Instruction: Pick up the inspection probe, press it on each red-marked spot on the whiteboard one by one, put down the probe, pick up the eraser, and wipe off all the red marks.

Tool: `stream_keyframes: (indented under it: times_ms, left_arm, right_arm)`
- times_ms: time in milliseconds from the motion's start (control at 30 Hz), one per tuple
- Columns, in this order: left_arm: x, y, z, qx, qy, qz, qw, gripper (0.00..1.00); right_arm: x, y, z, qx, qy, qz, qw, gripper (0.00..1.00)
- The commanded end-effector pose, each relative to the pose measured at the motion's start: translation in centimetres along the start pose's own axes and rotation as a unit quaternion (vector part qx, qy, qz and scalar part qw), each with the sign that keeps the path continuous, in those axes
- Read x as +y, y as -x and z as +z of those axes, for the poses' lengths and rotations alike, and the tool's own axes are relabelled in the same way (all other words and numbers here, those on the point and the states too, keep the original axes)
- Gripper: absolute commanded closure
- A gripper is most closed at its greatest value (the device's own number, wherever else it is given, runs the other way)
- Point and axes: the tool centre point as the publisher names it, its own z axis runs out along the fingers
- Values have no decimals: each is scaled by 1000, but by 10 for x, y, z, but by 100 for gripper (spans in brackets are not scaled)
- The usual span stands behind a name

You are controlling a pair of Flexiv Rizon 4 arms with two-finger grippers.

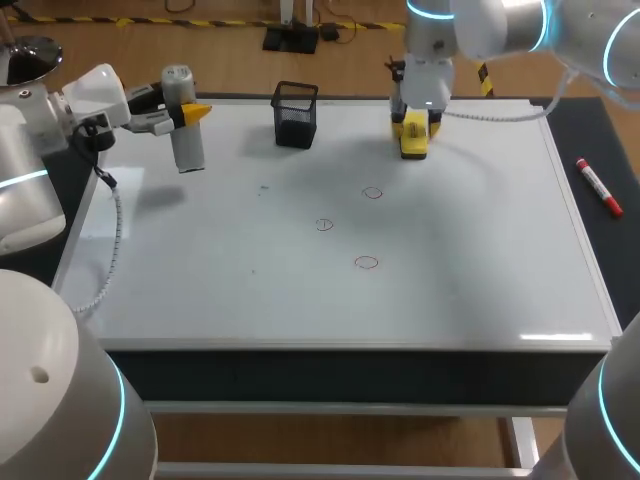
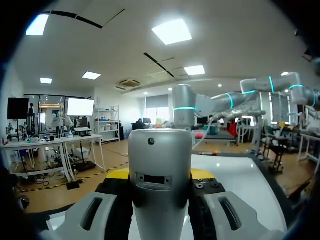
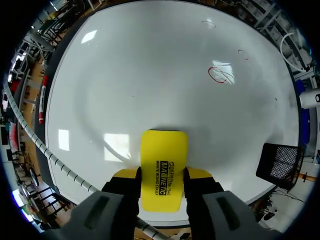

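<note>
The eraser [image 3: 164, 165] is yellow. The whiteboard [image 1: 480, 260] is white with three red rings [image 1: 366, 263]. The probe [image 2: 160, 175] is grey. The cup [image 1: 296, 114] is black mesh. The marker [image 1: 598, 187] is red.

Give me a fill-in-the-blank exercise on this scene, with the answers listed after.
1. The left end effector is shut on the grey ___.
2. The right end effector is closing on a yellow ___.
3. The whiteboard bears ___ red circles.
4. The mesh cup is coloured ___.
Missing words: probe; eraser; three; black.
</note>
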Motion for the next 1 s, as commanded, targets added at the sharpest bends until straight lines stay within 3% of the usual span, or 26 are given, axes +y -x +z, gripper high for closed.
stream_keyframes:
  times_ms: [33,467,700,1000]
  left_arm:
    - [1,0,1,-1,-3,1,1000,100]
    - [1,0,1,-1,-3,1,1000,100]
    - [1,0,1,-1,-3,1,1000,100]
    - [1,0,1,-1,-3,1,1000,100]
  right_arm:
    - [-2,-3,-3,-3,4,0,1000,100]
    - [0,-21,-41,-5,-29,0,1000,100]
    - [7,-54,-61,-8,-45,19,999,100]
    - [33,-106,-62,-6,-40,60,997,100]
